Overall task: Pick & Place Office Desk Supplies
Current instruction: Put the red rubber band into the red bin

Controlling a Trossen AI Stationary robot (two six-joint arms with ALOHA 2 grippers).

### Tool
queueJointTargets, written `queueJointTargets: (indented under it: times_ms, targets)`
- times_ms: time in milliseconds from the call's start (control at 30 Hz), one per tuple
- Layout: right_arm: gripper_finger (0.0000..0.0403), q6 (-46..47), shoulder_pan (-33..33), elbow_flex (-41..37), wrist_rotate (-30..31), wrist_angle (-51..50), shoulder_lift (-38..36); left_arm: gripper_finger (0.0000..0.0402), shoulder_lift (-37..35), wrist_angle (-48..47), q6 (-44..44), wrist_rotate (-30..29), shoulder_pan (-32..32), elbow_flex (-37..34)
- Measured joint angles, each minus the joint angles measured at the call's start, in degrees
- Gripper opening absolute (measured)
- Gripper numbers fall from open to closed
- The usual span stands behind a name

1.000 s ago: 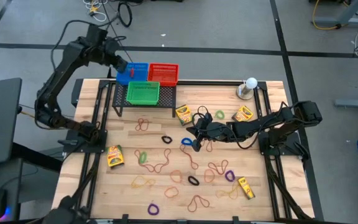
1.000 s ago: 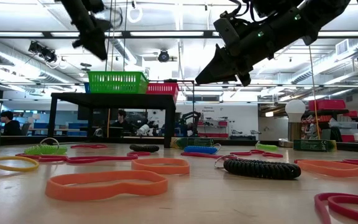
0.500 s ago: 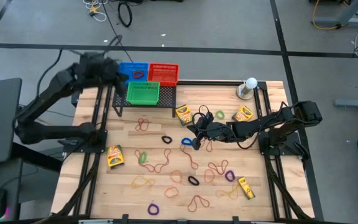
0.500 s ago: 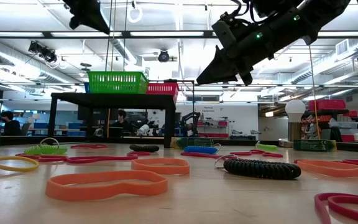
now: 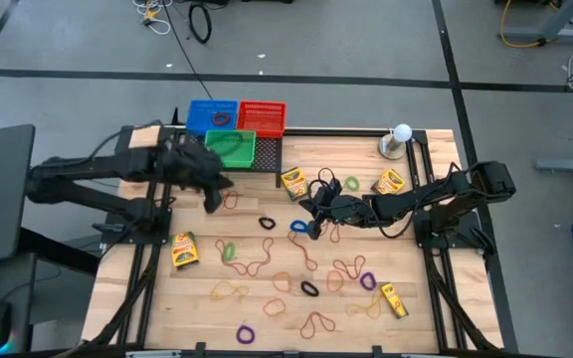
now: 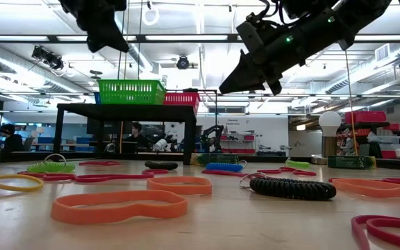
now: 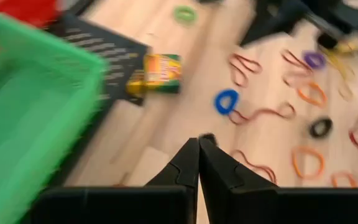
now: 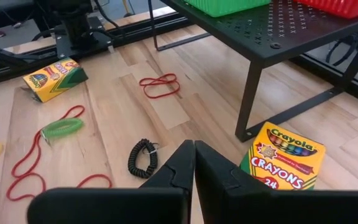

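Left gripper, fingers pressed together and empty, hangs above the table beside the green basket; rubber bands and crayon boxes lie scattered mid-table; right gripper, fingers together, empty, hovers over the blue band.

Overhead, table-level, two wrist views

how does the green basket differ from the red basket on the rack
The green basket is green and sits at the front of the black rack, toward the table's middle; the red basket is red and sits behind it at the rack's back edge, beside a blue basket. In the overhead view the green one lies partly under the left arm, while the red one is uncovered. Both are meshed plastic rectangles with open tops.
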Motion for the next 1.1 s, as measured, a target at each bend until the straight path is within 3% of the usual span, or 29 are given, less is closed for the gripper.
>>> queueJointTargets:
  times_ms: [200, 333, 467, 533, 700, 833, 1100]
  targets:
    - [0.0023, 0.33, -0.34, 0.01, -1.03, -0.07, 0.0, 0.0005, 1.41, 7.62, -2.08, -1.81, -8.29, -9.12]
    - [0.0023, 4.12, -0.37, 0.01, -1.84, -0.17, 0.0, 0.0005, 0.75, 19.76, -8.01, -6.24, -12.2, -17.84]
    - [0.0023, 6.3, -0.37, 0.01, -6.64, -0.54, 0.0, 0.0006, 1.23, 31.87, -12.18, -10.47, -14.95, -24.87]
    - [0.0023, 6.34, 0.06, 0.48, -8.92, -2.64, 0.0, 0.0007, 1.79, 35.72, -14.52, -15.24, -16.19, -27.77]
    - [0.0023, 6.09, 2.28, 8.36, -10.24, -23.66, 0.0, 0.0007, 2.19, 47.5, -18.6, -24.46, -18.08, -34.36]
    - [0.0029, 11.91, 3.91, 13.55, -10.56, -36.52, 0.0, 0.0007, 2.19, 55.92, -18.87, -25.08, -18.08, -37.76]
    - [0.0076, 33.21, 7.6, 24.39, -14.84, -53.43, 5.86, 0.0007, 2.19, 55.84, -17.41, -25.8, -18.08, -38.45]
